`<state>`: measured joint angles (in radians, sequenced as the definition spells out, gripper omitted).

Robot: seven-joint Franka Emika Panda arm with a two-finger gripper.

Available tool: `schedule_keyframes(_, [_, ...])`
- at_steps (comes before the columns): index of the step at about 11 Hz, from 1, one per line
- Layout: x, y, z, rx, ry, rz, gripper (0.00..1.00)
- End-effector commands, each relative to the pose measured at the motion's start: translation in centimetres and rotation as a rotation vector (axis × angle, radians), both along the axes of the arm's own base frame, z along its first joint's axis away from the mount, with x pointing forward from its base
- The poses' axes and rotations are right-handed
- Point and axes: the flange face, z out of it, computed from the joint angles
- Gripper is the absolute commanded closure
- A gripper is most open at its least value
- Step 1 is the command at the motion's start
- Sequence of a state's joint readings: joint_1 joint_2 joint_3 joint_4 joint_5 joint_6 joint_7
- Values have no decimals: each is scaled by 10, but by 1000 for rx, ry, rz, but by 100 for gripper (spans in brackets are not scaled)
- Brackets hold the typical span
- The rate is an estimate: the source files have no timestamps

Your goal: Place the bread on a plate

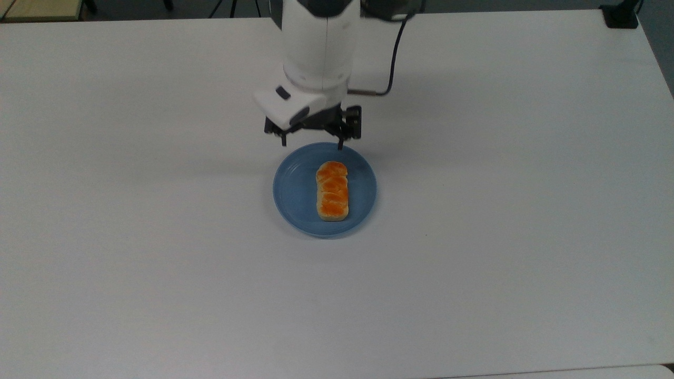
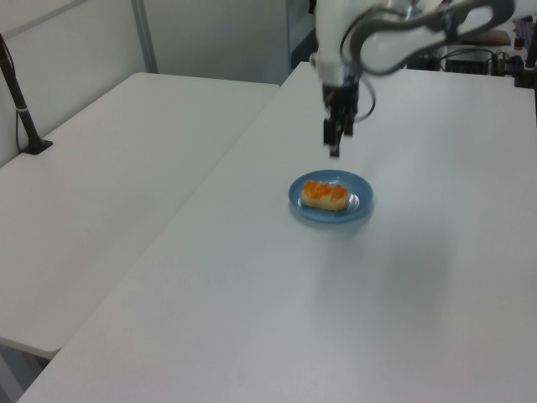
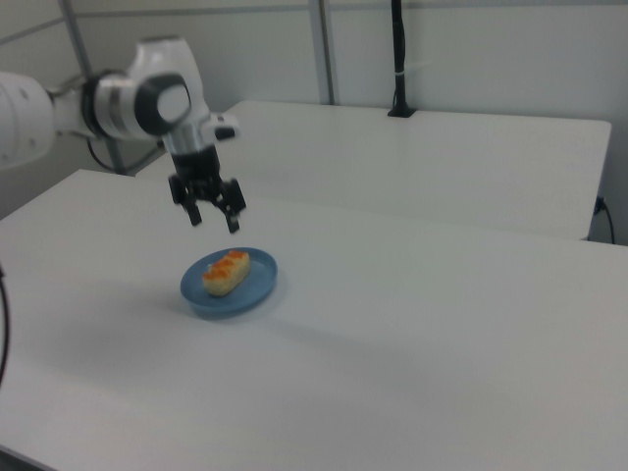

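Orange-topped bread [image 1: 332,190] lies on the plate [image 1: 295,195]; the right view shows fingers [image 3: 233,224] spread wide above.

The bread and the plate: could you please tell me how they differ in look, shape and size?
Colour: the bread has a glossy orange-brown top with pale sides; the plate is plain light blue.
Shape: the bread is oblong and segmented; the plate is round and shallow with a raised rim.
Size: the bread is clearly shorter than the plate is wide, so it lies wholly inside the rim.
Shared: both sit on the white table, clear of the gripper.
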<state>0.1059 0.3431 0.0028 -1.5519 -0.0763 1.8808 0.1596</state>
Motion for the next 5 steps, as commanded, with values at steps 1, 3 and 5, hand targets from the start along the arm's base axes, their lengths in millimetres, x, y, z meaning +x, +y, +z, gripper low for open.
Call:
schedule_keyframes(1, [-59,-40,101,-13,6,39,0])
schedule_keyframes(3, [-85,-69,141,-13,1,-6,0])
schedule_keyframes(5, [-89,-77,147,-10,7,-24,0])
